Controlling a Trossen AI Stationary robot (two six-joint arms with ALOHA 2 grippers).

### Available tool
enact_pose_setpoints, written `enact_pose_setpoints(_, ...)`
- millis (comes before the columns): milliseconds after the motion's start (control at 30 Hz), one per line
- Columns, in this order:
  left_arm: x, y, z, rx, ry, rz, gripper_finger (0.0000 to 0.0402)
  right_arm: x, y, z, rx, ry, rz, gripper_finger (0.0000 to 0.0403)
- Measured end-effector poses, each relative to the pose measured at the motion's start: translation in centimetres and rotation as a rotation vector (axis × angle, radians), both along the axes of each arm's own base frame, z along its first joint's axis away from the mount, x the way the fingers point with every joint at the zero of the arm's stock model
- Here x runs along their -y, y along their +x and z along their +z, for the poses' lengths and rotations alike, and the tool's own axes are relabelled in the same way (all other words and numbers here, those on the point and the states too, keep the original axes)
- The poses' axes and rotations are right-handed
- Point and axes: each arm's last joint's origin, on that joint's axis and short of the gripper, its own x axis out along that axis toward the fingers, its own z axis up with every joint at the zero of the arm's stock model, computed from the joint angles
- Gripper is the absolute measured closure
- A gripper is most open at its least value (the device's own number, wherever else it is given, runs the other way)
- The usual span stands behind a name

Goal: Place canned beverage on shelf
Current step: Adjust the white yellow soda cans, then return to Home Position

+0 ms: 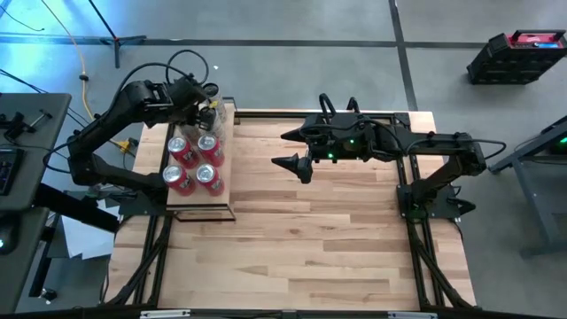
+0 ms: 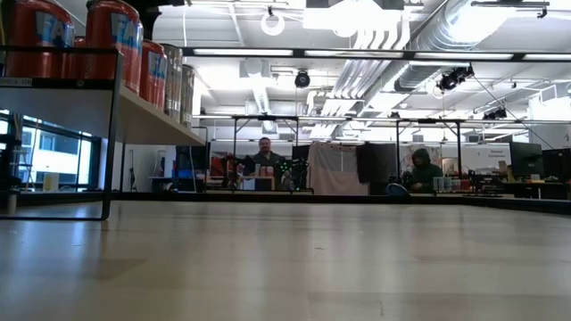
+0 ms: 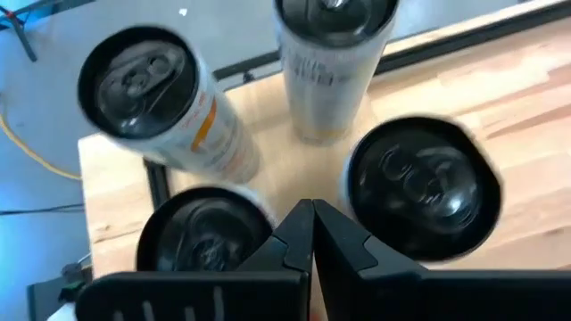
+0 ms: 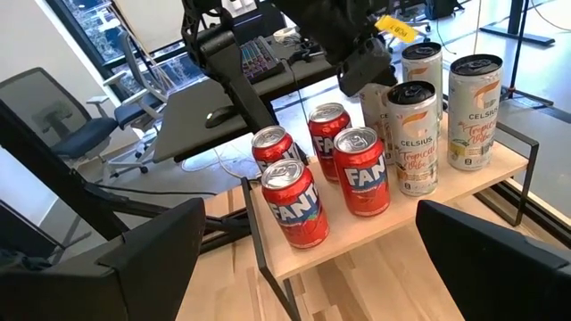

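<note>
- Standing on the shelf (image 4: 294,259) are eight drink cans: four red Fanta cans (image 4: 295,204) grouped at one end and four white Celsius cans (image 4: 416,136) at the other, all upright.
- In the high view the shelf (image 1: 225,182) sits at the table's left edge, with the red cans (image 1: 195,165) nearer the table's front and the pale cans (image 1: 213,115) toward the back.
- The shelf is a pale wood board with a thin black metal frame, raised above the plank tabletop (image 1: 310,230); the low view shows the board (image 2: 152,120) lifted on black legs with red cans (image 2: 114,40) on top.
- The left gripper (image 1: 205,105) hovers over the white cans at the shelf's far end, its jaws pressed together and holding nothing.
- The left wrist view looks straight down on four can tops, the closed fingers (image 3: 308,236) pointing into the gap between them; one can (image 3: 152,98) appears tilted in that view.
- The right gripper (image 1: 295,151) hangs over the middle of the table, well apart from the shelf, pointing toward it, jaws spread wide and empty.
- In the right wrist view its two fingers (image 4: 152,250) frame the shelf from either side.
- Beyond the table, two people (image 2: 264,156) sit at workbenches in the room.
</note>
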Motion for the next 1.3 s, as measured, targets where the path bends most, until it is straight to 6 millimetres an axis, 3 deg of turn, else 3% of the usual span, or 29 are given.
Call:
enact_pose_setpoints(233,-0.1,0.2,0.2,-0.020,0.079,0.021,0.0402,0.0,0.0,0.0,0.000,-0.001,0.000,0.0011)
enact_pose_setpoints(700,0.3,-0.4,-0.1,-0.056,0.030,0.049,0.0402,0.0,0.0,0.0,0.000,-0.002,0.000,0.0011)
enact_pose_setpoints(1033,1.0,0.5,0.2,0.005,0.059,-0.007,0.0402,0.0,0.0,0.0,0.000,-0.002,0.000,0.0011)
enact_pose_setpoints(1300,1.8,-1.5,1.4,0.061,0.142,0.022,0.0401,0.0,0.0,0.0,0.001,-0.001,-0.003,0.0011)
